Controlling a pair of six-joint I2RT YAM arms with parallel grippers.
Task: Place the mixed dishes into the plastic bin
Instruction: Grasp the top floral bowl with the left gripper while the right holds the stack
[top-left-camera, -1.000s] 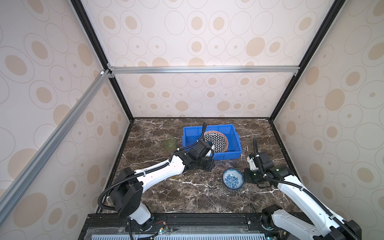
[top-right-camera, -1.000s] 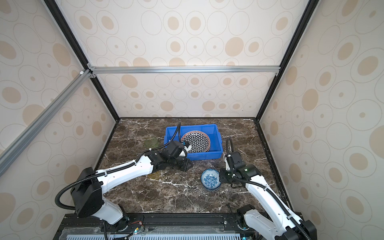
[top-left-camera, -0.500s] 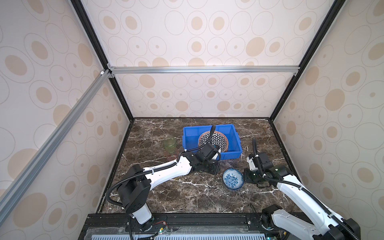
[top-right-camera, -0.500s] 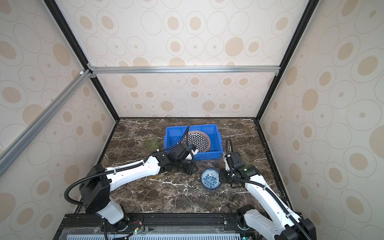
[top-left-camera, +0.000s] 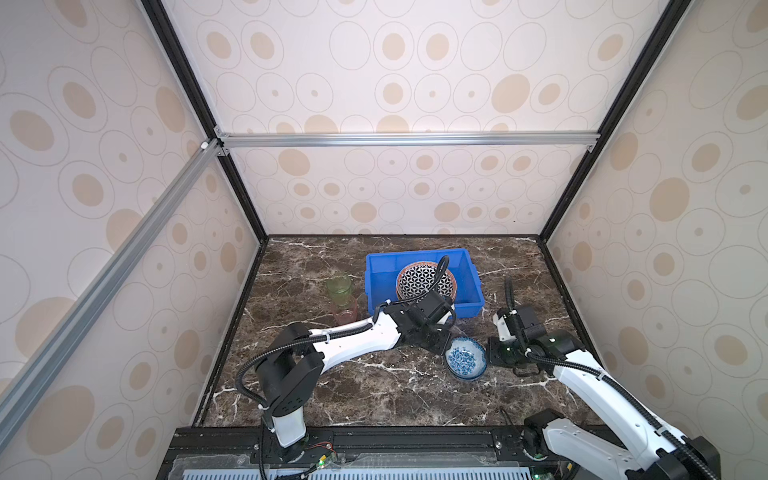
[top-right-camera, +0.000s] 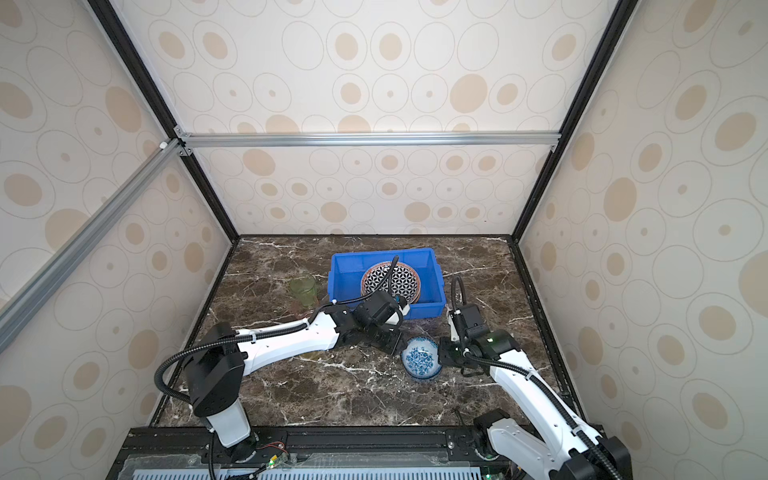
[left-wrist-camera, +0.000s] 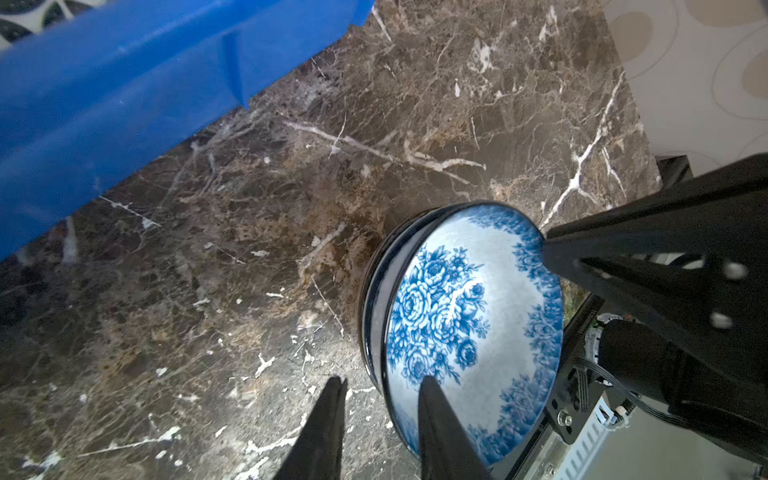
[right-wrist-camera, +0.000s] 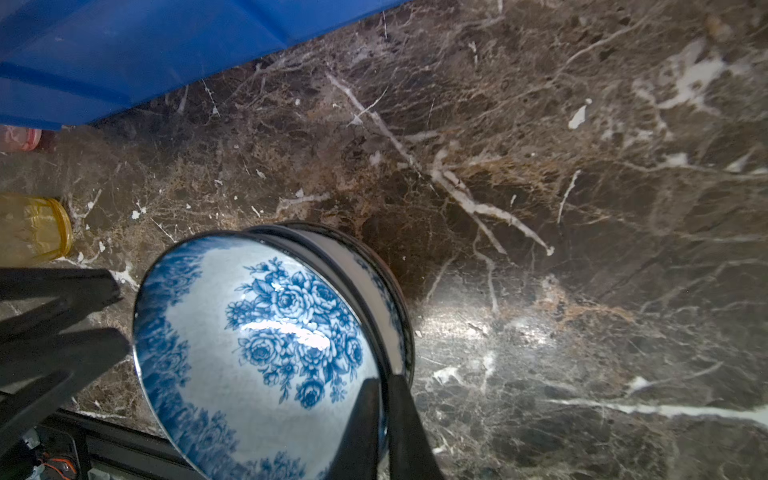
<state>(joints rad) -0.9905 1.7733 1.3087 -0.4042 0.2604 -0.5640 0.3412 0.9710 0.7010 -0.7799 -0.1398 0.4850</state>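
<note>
A blue-floral bowl (top-left-camera: 465, 362) (top-right-camera: 421, 357) sits tilted on the marble in front of the plastic bin (top-left-camera: 419, 254) (top-right-camera: 374, 254). My right gripper (top-left-camera: 487, 358) (right-wrist-camera: 384, 399) is shut on the bowl's right rim. A second dark rim (right-wrist-camera: 390, 282) shows just behind the bowl. My left gripper (top-left-camera: 437, 348) (left-wrist-camera: 384, 399) is at the bowl's left side. Its jaws are apart, one finger (left-wrist-camera: 436, 419) over the bowl's inside (left-wrist-camera: 465, 316) and the other over the marble. A black-white geometric plate (top-left-camera: 419, 281) (top-right-camera: 386, 282) lies in the bin.
A green cup (top-left-camera: 340, 286) and a pink cup (top-left-camera: 344, 312) stand left of the bin, near the left arm. A yellow cup (right-wrist-camera: 31, 226) stands on the marble beyond the bowl in the right wrist view. Patterned walls enclose the table.
My left arm has swung right, from the bin's front wall to the bowl's left rim. The right gripper and the bowl have stayed where they were.
</note>
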